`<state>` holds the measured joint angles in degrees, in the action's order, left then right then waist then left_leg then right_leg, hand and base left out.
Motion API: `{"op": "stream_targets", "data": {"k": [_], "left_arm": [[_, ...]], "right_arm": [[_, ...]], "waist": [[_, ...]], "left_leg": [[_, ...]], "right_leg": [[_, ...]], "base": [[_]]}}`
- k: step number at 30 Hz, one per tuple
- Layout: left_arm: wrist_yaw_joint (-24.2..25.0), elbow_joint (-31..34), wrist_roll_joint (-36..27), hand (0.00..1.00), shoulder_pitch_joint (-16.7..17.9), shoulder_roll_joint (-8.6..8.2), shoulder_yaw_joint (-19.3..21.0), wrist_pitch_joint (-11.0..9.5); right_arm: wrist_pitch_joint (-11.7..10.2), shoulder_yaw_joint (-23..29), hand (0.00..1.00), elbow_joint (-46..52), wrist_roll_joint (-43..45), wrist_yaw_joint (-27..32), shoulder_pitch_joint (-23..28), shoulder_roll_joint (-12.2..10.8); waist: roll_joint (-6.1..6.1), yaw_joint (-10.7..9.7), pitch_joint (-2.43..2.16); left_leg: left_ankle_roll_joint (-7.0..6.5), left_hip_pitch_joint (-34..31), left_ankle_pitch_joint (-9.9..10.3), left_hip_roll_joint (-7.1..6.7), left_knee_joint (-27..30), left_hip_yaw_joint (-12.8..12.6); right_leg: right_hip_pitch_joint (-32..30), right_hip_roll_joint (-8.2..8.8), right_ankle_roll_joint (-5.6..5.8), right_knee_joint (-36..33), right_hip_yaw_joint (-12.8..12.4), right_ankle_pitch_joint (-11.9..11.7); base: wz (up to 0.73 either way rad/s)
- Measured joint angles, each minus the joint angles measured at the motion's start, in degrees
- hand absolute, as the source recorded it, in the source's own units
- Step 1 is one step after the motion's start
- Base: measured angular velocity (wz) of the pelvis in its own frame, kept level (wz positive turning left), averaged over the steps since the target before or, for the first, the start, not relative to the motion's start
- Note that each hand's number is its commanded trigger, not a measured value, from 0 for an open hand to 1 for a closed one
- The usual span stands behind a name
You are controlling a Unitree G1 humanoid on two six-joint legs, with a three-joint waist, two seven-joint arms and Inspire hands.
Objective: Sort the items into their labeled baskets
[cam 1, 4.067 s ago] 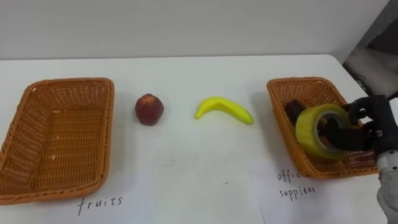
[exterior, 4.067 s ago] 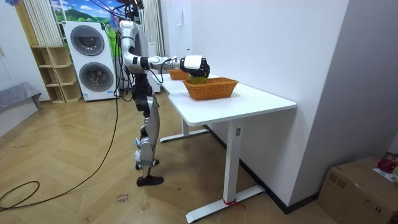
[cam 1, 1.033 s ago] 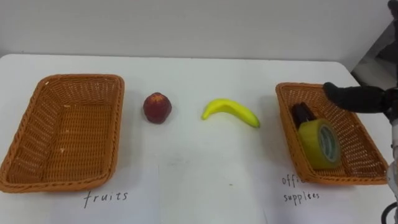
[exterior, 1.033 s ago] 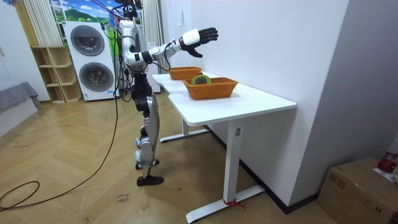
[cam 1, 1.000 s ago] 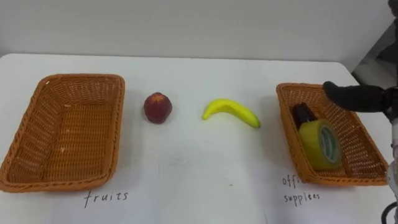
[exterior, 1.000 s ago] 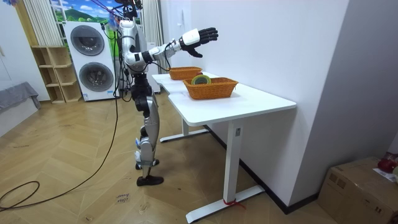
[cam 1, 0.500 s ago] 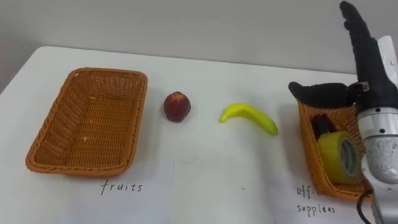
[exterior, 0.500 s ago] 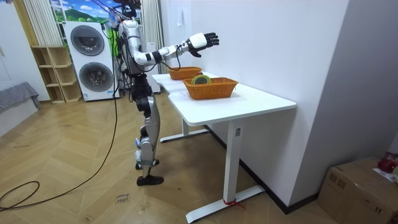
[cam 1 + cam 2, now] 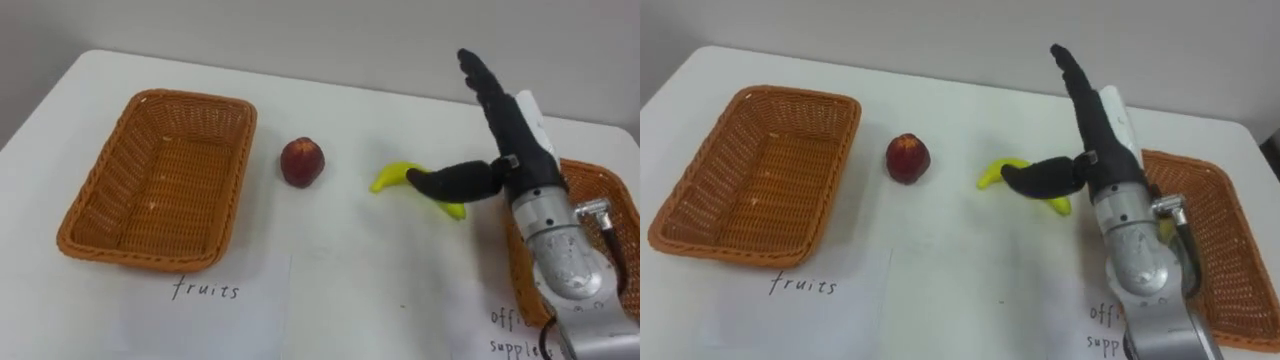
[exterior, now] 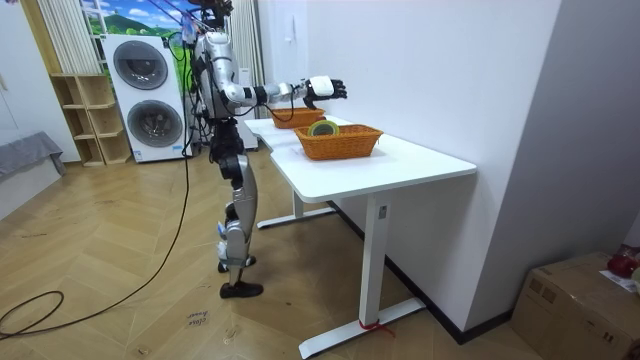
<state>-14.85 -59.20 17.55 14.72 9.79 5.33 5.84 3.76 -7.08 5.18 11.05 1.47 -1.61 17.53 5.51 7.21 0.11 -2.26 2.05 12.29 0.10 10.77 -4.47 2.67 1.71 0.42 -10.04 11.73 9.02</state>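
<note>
Banana (image 9: 391, 177) curved, round red fruit (image 9: 302, 162), woven basket (image 9: 108, 186), outstretched robot hand (image 9: 520, 142)

My right hand (image 9: 522, 150) has matt black fingers (image 9: 481, 77), plastic or rubber by appearance, and a smooth white plastic back. My wrist housing (image 9: 560, 262) is smooth silver metal with a satin sheen. The tabletop (image 9: 330, 100) is smooth, matt white. The left basket (image 9: 105, 190) and the right basket (image 9: 1210, 215) are rough woven wicker. The banana (image 9: 393, 177) has smooth skin; the red fruit (image 9: 302, 162) looks dull. The paper sheet (image 9: 225, 315) is matt white.
</note>
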Motion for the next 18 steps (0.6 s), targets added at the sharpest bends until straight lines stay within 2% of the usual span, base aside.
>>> {"op": "stream_targets", "data": {"k": [5, 13, 18], "left_arm": [[-0.33, 0.12, 0.00, 0.00, -0.41, -0.02, -0.03, -0.03], [-0.84, 0.10, 0.04, 0.00, -0.48, -0.04, -0.01, -0.08], [-0.75, 0.07, 0.01, 0.00, -0.52, -0.08, 0.02, -0.13]], "right_arm": [[0.01, -0.58, 0.00, -0.40, 0.01, -1.17, -0.13, 0.04], [-0.01, -0.76, 0.00, -3.11, 0.13, -1.97, -1.37, 0.05], [-0.01, -0.76, 0.00, -3.36, 1.00, -3.65, -1.47, 0.05]], "waist": [[-0.52, 0.87, -0.22], [-0.67, 1.10, 0.40], [-0.47, 1.12, 0.36]], "left_leg": [[0.03, -1.53, -0.02, 0.03, 0.13, -0.03], [0.01, -1.54, -0.03, -0.01, 0.15, -0.04], [0.02, -1.51, -0.03, 0.01, 0.07, -0.06]], "right_leg": [[-1.36, -0.05, -0.23, 0.26, 0.06, -0.14], [-1.60, 0.03, -0.22, 0.34, -0.03, -0.14], [-1.59, -0.01, -0.22, 0.32, -0.01, -0.14]], "base": [[0.00], [0.00], [0.00]]}}
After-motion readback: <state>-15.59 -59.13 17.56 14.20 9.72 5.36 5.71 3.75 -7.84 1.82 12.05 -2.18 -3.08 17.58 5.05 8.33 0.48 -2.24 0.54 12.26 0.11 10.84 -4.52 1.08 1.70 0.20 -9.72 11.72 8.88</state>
